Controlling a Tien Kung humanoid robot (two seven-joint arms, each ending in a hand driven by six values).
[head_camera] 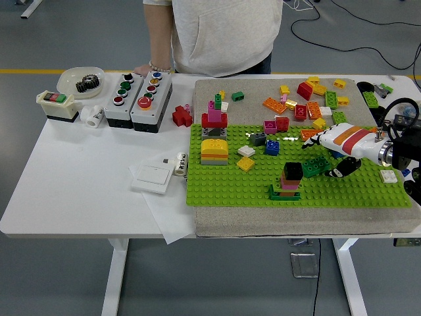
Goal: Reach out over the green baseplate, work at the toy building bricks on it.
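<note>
The green baseplate (223,187) lies on a grey mat. My right hand (324,156), white with orange stripes, reaches in from the right and hovers low over it. Its fingers are spread and hold nothing. A dark green brick (314,164) lies just below and left of the hand, between the thumb and the other fingers; whether they touch it is unclear. A small tower (289,180) with a black top stands in front of it. Further left are a yellow-orange stack (214,151) and a red-pink tower (214,116). My left arm is out of view.
Loose bricks (309,99) are scattered over the mat's back. A white brick (388,176) sits at the plate's right. Two button boxes (138,93), a bowl with a gear (82,80) and a white switch plate (152,176) lie left. A person's hand (141,69) rests beyond the boxes.
</note>
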